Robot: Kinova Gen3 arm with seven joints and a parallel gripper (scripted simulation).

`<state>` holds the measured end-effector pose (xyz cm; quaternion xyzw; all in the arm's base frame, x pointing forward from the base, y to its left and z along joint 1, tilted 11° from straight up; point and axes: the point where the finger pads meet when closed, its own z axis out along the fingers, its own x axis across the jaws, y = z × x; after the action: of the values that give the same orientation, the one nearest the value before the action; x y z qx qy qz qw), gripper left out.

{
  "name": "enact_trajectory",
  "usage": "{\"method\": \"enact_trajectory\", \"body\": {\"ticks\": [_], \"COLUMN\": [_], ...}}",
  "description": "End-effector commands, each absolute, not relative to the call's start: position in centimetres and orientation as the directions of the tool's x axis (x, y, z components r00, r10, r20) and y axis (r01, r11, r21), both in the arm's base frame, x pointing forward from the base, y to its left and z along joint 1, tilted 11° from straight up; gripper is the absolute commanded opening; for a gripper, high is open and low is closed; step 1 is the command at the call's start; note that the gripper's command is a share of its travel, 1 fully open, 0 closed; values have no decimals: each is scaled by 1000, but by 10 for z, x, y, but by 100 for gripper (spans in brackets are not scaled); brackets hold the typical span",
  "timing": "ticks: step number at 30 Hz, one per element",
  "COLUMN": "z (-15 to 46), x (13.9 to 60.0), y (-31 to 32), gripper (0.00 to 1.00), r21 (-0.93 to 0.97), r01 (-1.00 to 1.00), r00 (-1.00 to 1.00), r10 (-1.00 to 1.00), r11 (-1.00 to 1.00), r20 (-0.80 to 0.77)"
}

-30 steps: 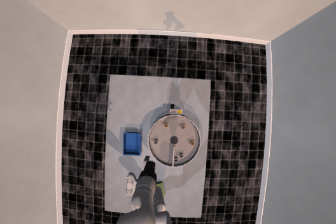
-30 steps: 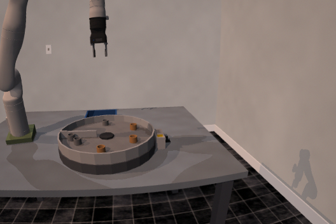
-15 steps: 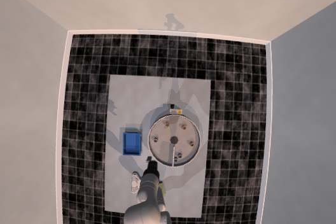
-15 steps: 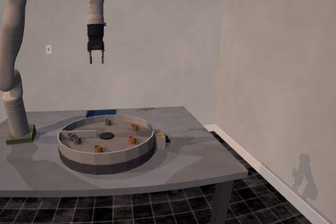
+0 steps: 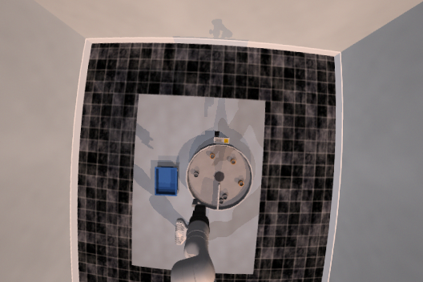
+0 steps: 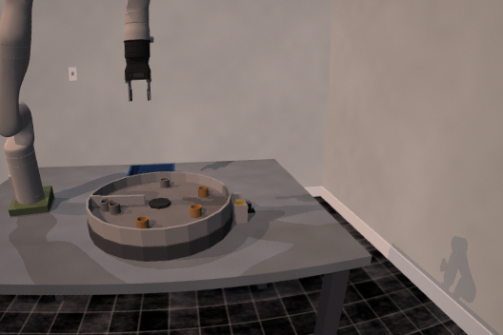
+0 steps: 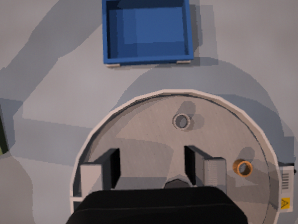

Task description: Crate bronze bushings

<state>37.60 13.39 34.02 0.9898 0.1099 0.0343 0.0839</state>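
The round turning table (image 5: 204, 165) (image 6: 162, 236) carries three bronze bushings: one (image 5: 212, 156) (image 6: 203, 191) (image 7: 244, 175), a second (image 5: 233, 161) (image 6: 195, 210) and a third (image 5: 240, 183) (image 6: 142, 222). One steel bushing (image 5: 195, 174) (image 6: 165, 183) (image 7: 174, 121) stands on the crate side. Two more steel bushings, one (image 5: 224, 196) (image 6: 114, 207) and another (image 5: 221, 200) (image 6: 105, 205), stand close together by the divider. The blue crate (image 5: 166, 181) (image 6: 151, 168) (image 7: 150, 61) shows no bushing inside. My gripper (image 5: 196, 203) (image 6: 140, 99) (image 7: 152, 160) is open and empty, high above the table.
The turning table has a raised rim, a dark centre hub (image 5: 219, 176) (image 6: 159, 203) and a thin upright divider (image 5: 219, 195) (image 6: 124, 198). A small box with a yellow label (image 5: 221, 140) (image 6: 241, 210) (image 7: 285, 187) stands just outside the rim.
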Motion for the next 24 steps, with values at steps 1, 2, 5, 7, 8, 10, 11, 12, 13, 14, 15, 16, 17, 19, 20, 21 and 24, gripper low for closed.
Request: {"method": "enact_trajectory", "body": {"ticks": [1, 2, 5, 7, 8, 10, 11, 12, 13, 14, 15, 16, 17, 19, 20, 21, 24], "z": [335, 335, 335, 335, 335, 335, 335, 335, 335, 331, 327, 324, 321, 317, 317, 317, 317], "x": [369, 369, 369, 369, 369, 369, 369, 369, 369, 367, 365, 363, 361, 359, 359, 359, 359], "y": [98, 98, 98, 98, 98, 98, 98, 98, 98, 88, 78, 68, 58, 48, 48, 48, 48], "gripper": [100, 100, 100, 100, 100, 100, 100, 100, 100, 100, 100, 100, 100, 100, 100, 100, 100], "r21": [183, 183, 183, 183, 183, 183, 183, 183, 183, 183, 183, 183, 183, 183, 183, 183, 183], "r01": [180, 180, 180, 180, 180, 180, 180, 180, 180, 181, 181, 181, 181, 181, 181, 181, 181], "r00": [980, 980, 980, 980, 980, 980, 980, 980, 980, 980, 980, 980, 980, 980, 980, 980, 980], "r10": [192, 192, 192, 192, 192, 192, 192, 192, 192, 193, 193, 193, 193, 193, 193, 193, 193], "r11": [-966, -966, -966, -966, -966, -966, -966, -966, -966, -966, -966, -966, -966, -966, -966, -966, -966], "r20": [51, 51, 51, 51, 51, 51, 51, 51, 51, 50, 50, 50, 49, 49, 49, 49, 49]}}
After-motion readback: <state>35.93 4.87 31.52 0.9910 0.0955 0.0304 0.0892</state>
